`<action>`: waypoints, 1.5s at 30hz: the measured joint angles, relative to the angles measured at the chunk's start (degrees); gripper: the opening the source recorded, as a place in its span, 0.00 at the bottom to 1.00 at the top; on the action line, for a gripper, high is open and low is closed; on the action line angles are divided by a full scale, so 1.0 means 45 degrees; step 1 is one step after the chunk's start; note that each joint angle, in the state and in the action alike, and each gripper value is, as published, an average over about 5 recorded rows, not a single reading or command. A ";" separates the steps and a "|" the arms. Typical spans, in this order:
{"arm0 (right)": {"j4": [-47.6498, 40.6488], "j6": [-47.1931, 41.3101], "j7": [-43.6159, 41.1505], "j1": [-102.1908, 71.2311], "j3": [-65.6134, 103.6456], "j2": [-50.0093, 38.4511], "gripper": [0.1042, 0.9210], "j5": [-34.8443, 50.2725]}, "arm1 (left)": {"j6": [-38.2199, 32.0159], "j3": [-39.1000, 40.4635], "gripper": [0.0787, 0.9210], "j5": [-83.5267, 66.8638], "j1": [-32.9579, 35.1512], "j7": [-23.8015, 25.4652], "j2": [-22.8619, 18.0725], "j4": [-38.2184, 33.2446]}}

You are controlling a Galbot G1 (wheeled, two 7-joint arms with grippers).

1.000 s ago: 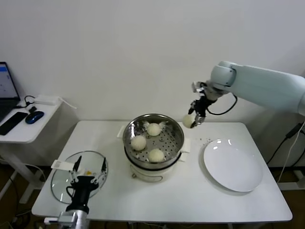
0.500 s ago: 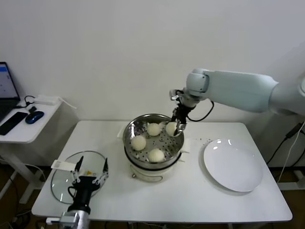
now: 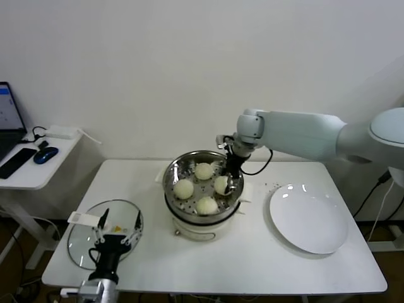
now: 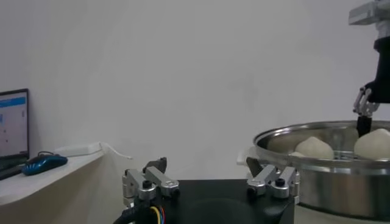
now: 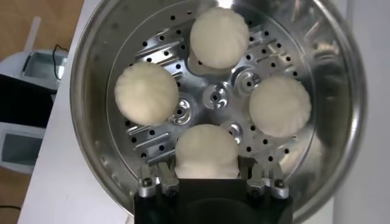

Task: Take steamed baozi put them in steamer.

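The steamer stands mid-table on its white base. Three baozi lie on its perforated bottom. My right gripper reaches down into the basket's right side, shut on the fourth baozi, which sits at or just above the bottom. In the right wrist view the held baozi fills the gap between the fingers of the gripper, with the other three around it. My left gripper hangs open and empty at the front left.
A flat white plate lies empty right of the steamer. A round glass lid lies under the left gripper. A side table with a laptop and a mouse stands at far left. The left wrist view shows the steamer wall.
My right gripper carried the baozi leftward from beside the steamer, over its rim, and down into the basket's right side. The left arm has not moved.
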 measured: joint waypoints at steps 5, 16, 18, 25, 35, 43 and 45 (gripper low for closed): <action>-0.0099 -0.0004 0.0043 -0.0203 0.0007 0.0060 0.69 -0.0062 | 0.0018 0.0013 0.88 -0.0006 -0.0043 0.0004 0.0029 0.0049; -0.0357 0.0005 0.0070 -0.0427 0.0124 0.0158 0.69 -0.0245 | 0.0043 0.0061 0.88 -0.0015 -0.0058 0.0009 0.0046 0.0073; -0.0369 0.0016 0.0101 -0.0461 0.0145 0.0156 0.70 -0.0272 | 0.0049 0.0074 0.88 -0.0015 -0.0060 0.0009 0.0046 0.0075; -0.0355 0.0094 0.0124 -0.0486 0.0210 0.0145 0.85 -0.0290 | 0.0064 0.0073 0.88 -0.0020 -0.0079 0.0008 0.0047 0.0075; -0.0039 0.0302 -0.0147 -0.0051 0.0404 -0.0121 0.88 -0.0070 | 0.0096 0.0126 0.88 -0.0024 -0.0106 0.0006 0.0067 0.0063; 0.0583 0.0541 -0.0035 0.0472 0.1003 -0.1021 0.88 0.0104 | 0.0193 0.0023 0.88 -0.0164 -0.0237 0.0002 0.0172 0.0012; 0.0845 0.0631 0.0145 0.0445 0.1272 -0.1430 0.88 0.0070 | 0.0188 -0.0042 0.88 -0.0211 -0.0232 0.0004 0.0215 0.0009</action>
